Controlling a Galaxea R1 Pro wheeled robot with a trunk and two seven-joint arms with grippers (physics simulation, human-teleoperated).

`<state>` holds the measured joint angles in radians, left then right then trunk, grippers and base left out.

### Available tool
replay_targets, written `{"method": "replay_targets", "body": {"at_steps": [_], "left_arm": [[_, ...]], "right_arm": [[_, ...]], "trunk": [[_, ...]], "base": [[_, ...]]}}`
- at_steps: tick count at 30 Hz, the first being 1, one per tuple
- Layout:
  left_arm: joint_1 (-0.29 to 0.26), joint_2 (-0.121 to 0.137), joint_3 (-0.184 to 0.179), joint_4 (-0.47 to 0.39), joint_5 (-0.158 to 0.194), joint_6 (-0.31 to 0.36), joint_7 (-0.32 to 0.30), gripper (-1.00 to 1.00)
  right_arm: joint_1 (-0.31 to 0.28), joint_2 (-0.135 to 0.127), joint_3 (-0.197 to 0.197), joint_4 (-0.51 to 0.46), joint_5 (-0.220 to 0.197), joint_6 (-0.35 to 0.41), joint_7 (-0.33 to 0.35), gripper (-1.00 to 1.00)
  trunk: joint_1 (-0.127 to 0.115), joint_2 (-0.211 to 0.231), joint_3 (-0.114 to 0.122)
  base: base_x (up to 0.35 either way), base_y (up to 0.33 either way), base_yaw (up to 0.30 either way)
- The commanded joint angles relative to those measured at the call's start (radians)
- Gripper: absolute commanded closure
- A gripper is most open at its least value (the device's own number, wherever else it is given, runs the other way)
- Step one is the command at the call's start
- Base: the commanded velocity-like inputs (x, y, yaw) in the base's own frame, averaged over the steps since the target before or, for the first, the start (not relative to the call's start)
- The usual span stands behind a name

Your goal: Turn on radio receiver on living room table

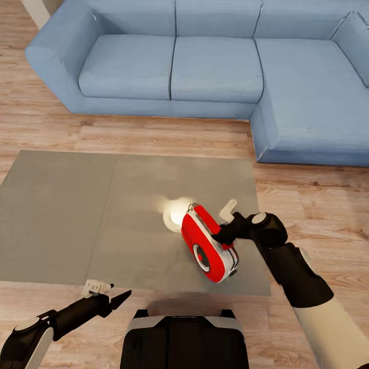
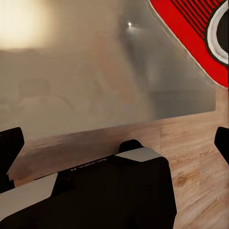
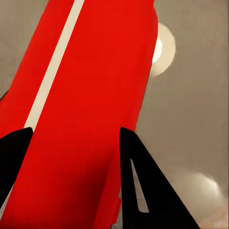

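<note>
While the right gripper [image 1: 223, 237] holds the radio [image 1: 209, 245] above the table [image 1: 61, 215], press gently so nothing tips; the left gripper [image 1: 110, 300] hangs open.

Red radio receiver [image 3: 90, 109] runs long through the frame, one white stripe along its length, held over the glossy grey table [image 3: 195, 124]. Right claw [image 3: 71, 176]: two black fingers [image 3: 143, 186] stand to either side of the red body, holding it. Pale round glare spot [image 3: 163, 50] sits on the table top past the radio's edge.
</note>
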<state>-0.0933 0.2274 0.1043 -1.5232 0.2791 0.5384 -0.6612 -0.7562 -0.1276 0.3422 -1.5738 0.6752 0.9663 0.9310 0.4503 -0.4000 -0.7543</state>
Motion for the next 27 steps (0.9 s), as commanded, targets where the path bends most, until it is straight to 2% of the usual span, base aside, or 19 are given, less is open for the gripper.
{"method": "replay_targets", "body": {"at_steps": [1, 5, 10, 16, 25, 27], "left_arm": [[0.0, 0.0, 0.0, 0.0, 0.0, 0.0, 0.0, -1.0], [0.0, 0.0, 0.0, 0.0, 0.0, 0.0, -0.001, -1.0], [0.0, 0.0, 0.0, 0.0, 0.0, 0.0, -0.001, -1.0], [0.0, 0.0, 0.0, -0.003, 0.001, 0.0, 0.0, -1.0], [-0.001, -0.005, 0.0, -0.007, 0.003, 0.001, -0.009, -1.0], [-0.024, -0.007, 0.0, -0.008, 0.011, 0.004, -0.012, -1.0]], "right_arm": [[-0.028, -0.003, -0.014, -0.002, -0.004, 0.001, 0.042, 1.0], [-0.074, -0.012, -0.032, -0.003, -0.011, 0.012, 0.098, 1.0], [-0.132, -0.016, -0.041, -0.003, -0.025, 0.081, 0.129, 1.0], [-0.144, -0.007, -0.046, -0.003, -0.058, 0.081, 0.129, 1.0], [-0.146, 0.002, -0.048, -0.002, -0.063, 0.081, 0.126, 1.0], [-0.145, 0.003, -0.048, -0.002, -0.063, 0.081, 0.125, 1.0]], "trunk": [[0.0, 0.0, 0.0], [0.0, 0.0, 0.0], [0.0, 0.0, 0.0], [0.0, 0.0, 0.0], [0.0, 0.0, 0.0], [0.0, 0.0, 0.0]], "base": [[0.0, 0.0, 0.0], [0.0, 0.0, 0.0], [0.0, 0.0, 0.0], [0.0, 0.0, 0.0], [0.0, 0.0, 0.0], [0.0, 0.0, 0.0]]}}
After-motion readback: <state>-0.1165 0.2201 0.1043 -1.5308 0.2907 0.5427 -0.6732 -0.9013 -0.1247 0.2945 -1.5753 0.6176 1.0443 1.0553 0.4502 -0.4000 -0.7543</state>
